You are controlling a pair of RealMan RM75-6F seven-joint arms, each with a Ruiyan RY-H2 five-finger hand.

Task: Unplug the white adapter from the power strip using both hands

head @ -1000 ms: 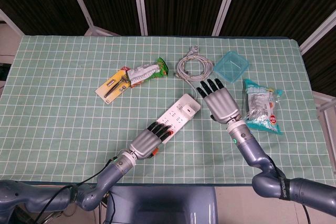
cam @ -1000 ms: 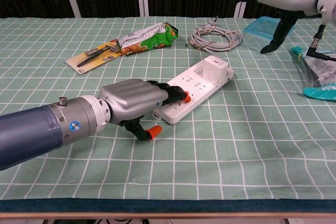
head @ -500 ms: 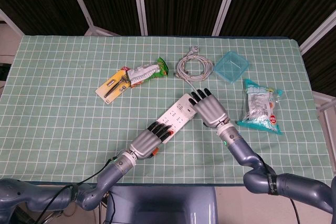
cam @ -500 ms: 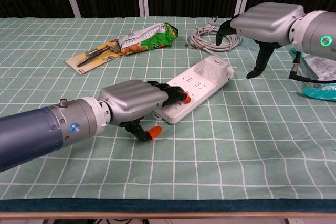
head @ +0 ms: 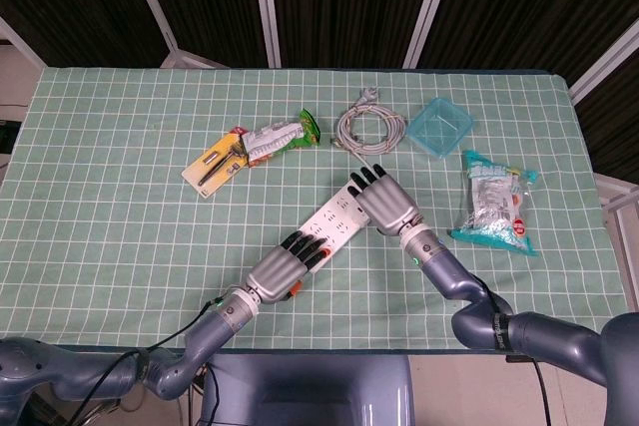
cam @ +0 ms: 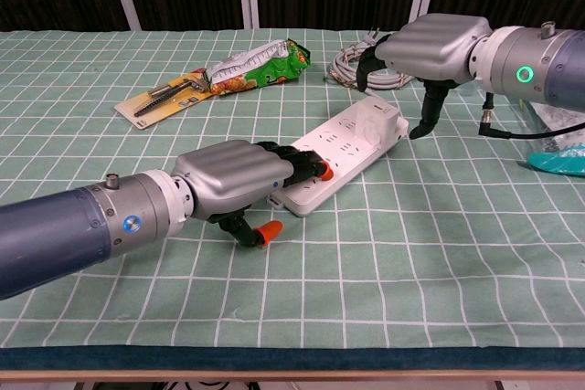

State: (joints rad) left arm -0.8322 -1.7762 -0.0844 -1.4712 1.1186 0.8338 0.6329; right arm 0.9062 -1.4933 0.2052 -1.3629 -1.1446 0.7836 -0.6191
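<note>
The right hand [head: 384, 202] has swung in from beside the blue container and now hovers over the far end of the power strip [cam: 340, 156], palm down, fingers spread and curved over the white adapter [cam: 380, 114]; from the chest view its thumb hangs just beside the strip's end, and I see nothing gripped in it, though whether any fingertip touches the adapter I cannot tell. The left hand [cam: 239, 177] has not shifted: it presses flat on the near end of the strip, dark fingers laid over the sockets, an orange-tipped thumb held just clear of the strip's near end. The adapter sits plugged in at the strip's far end, and the strip lies diagonally near the middle of the green checked table [head: 120, 197]. Further back lie a coiled grey cable [head: 367, 128], a blue plastic container [head: 439, 127], a green snack bag [head: 280, 136] touching a yellow carded tool pack [head: 215, 166], and a teal packet [head: 494, 202] off to the robot's right.
</note>
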